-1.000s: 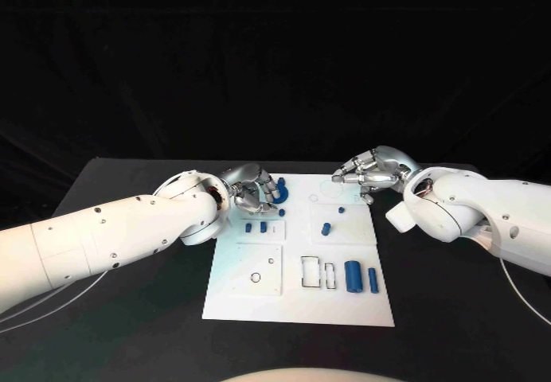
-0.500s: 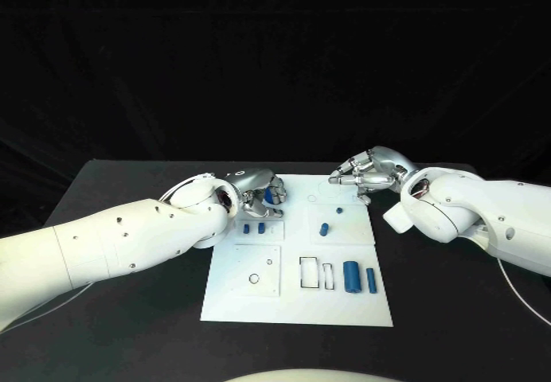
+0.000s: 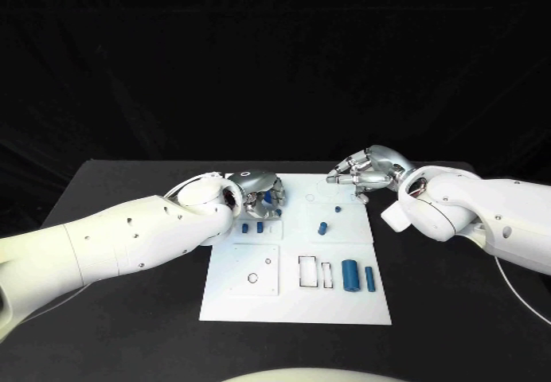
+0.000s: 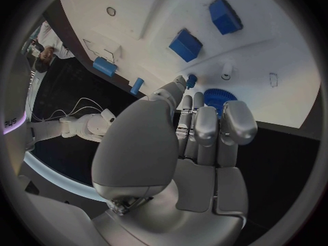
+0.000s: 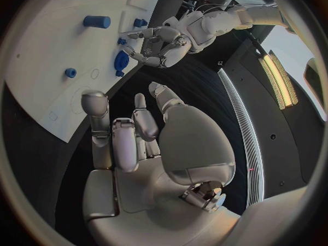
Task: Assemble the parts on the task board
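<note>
The left hand [image 3: 259, 193] hung over the far left corner of the task board [image 3: 275, 306], its fingers [image 4: 205, 127] curled close around a blue toothed wheel [image 4: 218, 98]; whether they gripped it, I could not tell. Two small blue blocks [image 3: 254, 228] lay just nearside of it. The right hand [image 3: 365, 173] hovered at the board's far right edge, fingers loosely apart, holding nothing. A large blue cylinder [image 3: 350, 276] lay well nearer the robot, with a thinner blue cylinder close beside it on the right.
</note>
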`<state>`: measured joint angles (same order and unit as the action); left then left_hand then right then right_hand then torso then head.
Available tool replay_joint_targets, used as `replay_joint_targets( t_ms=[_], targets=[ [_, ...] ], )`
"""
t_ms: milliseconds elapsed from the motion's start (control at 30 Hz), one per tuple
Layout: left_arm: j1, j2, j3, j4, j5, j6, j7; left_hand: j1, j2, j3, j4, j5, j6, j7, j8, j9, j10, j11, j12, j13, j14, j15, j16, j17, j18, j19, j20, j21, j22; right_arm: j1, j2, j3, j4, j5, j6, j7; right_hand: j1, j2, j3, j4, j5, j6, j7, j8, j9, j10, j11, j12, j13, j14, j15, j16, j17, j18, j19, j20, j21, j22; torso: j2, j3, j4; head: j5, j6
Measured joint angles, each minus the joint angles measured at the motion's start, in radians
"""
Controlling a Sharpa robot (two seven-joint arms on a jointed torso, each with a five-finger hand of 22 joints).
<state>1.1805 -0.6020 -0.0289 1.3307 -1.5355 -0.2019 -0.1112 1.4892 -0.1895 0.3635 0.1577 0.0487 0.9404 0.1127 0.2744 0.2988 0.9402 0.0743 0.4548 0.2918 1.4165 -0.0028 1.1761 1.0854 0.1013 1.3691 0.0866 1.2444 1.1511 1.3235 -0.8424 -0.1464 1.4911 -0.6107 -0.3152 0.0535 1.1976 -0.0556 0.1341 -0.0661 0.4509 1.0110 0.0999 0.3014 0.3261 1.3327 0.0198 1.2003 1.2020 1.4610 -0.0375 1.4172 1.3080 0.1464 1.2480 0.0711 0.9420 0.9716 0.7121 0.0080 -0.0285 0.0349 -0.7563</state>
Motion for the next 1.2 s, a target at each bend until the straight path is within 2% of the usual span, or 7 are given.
replay_joint_targets(
  t_ms=[267,367,600,667,1100,1200],
  targets=[
    [0.0,0.017,0.0,-0.017,-0.012,0.021,-0.004,0.011,0.011,0.022,-0.008,0.0,0.014,0.0,-0.02,-0.012,0.029,-0.011,0.0,-0.011,0.01,-0.008,0.024,0.017,0.0,0.018,-0.008,0.04,0.045,0.0,0.001,0.0,0.001,-0.001,-0.001,0.0,0.0,0.0,0.0,0.0,0.0,0.0,0.0,0.0,0.0,0.0,0.0,0.0,0.0,0.0,0.0,0.0,0.0,0.0,0.0,0.0,0.0,0.0,0.0,-0.0003,0.0007,-0.003,-0.002],
    [0.0,0.022,0.0,-0.024,-0.014,0.024,-0.005,0.016,0.016,0.033,-0.015,0.0,0.016,0.002,-0.024,-0.017,0.032,-0.009,-0.005,-0.016,0.015,-0.008,0.028,0.019,0.0,0.018,-0.008,0.046,0.054,0.0,0.002,0.0,0.001,-0.001,-0.001,0.0,0.0,0.0,0.0,0.0,0.0,0.0,0.0,0.0,0.0,0.0,0.0,0.0,0.0,0.0,0.0,0.0,0.0,0.0,0.0,0.0,0.0,0.0,0.0,-0.0003,0.0012,-0.004,-0.002],
    [0.0,0.028,0.0,-0.033,-0.017,0.03,-0.006,0.02,0.02,0.054,-0.019,0.0,0.022,0.007,-0.035,-0.026,0.044,-0.013,-0.014,-0.026,0.019,-0.011,0.035,0.019,0.0,0.021,-0.012,0.056,0.066,0.0,0.004,0.0,0.001,-0.002,-0.001,0.0,0.0,0.0,0.0,0.0,0.0,0.0,0.0,0.0,0.001,0.0,0.0,0.0,0.001,0.0,0.0,0.0,0.0,0.0,0.0,0.0,0.0,0.002,-0.001,-0.0006,0.0015,-0.005,-0.003],
    [0.0,0.03,0.0,-0.035,-0.017,0.033,-0.006,0.02,0.02,0.056,-0.019,0.0,0.028,0.007,-0.035,-0.027,0.048,-0.01,-0.017,-0.029,0.019,-0.011,0.035,0.019,-0.011,0.021,-0.012,0.057,0.068,0.0,0.005,0.0,0.001,-0.002,-0.001,0.0,0.0,0.0,0.0,0.0,0.0,0.0,0.0,0.0,0.001,0.0,0.0,0.0,0.001,0.0,0.0,0.0,0.0,0.0,0.0,0.0,0.0,0.002,-0.001,-0.0006,0.0016,-0.005,-0.003],
    [-0.001,0.048,0.0,-0.055,-0.018,0.057,-0.008,0.02,0.02,0.075,-0.025,0.0,0.043,0.007,-0.043,-0.034,0.055,-0.01,-0.029,-0.04,0.019,-0.011,0.039,0.018,-0.01,0.028,-0.012,0.068,0.084,0.0,0.007,0.0,0.0,-0.002,-0.001,0.001,0.0,0.0,0.0,0.0,0.0,0.0,0.0,0.0,0.001,0.0,0.0,0.0,0.002,0.0,0.0,0.0,0.0,0.0,0.0,0.0,0.0,0.002,-0.001,-0.0002,0.0016,-0.005,-0.008],
    [-0.001,0.049,0.0,-0.057,-0.018,0.061,-0.008,0.02,0.02,0.079,-0.029,0.0,0.043,0.007,-0.048,-0.037,0.061,-0.015,-0.029,-0.043,0.022,-0.015,0.039,0.016,-0.01,0.028,-0.012,0.075,0.09,0.0,0.007,0.0,0.0,-0.002,-0.001,0.001,0.0,0.0,0.0,0.0,0.0,0.0,0.0,0.0,0.001,0.0,0.0,0.0,0.002,0.0,0.0,0.0,0.0,0.0,0.0,0.0,0.0,0.002,-0.001,-0.0002,0.0018,-0.005,-0.008]
  ],
)
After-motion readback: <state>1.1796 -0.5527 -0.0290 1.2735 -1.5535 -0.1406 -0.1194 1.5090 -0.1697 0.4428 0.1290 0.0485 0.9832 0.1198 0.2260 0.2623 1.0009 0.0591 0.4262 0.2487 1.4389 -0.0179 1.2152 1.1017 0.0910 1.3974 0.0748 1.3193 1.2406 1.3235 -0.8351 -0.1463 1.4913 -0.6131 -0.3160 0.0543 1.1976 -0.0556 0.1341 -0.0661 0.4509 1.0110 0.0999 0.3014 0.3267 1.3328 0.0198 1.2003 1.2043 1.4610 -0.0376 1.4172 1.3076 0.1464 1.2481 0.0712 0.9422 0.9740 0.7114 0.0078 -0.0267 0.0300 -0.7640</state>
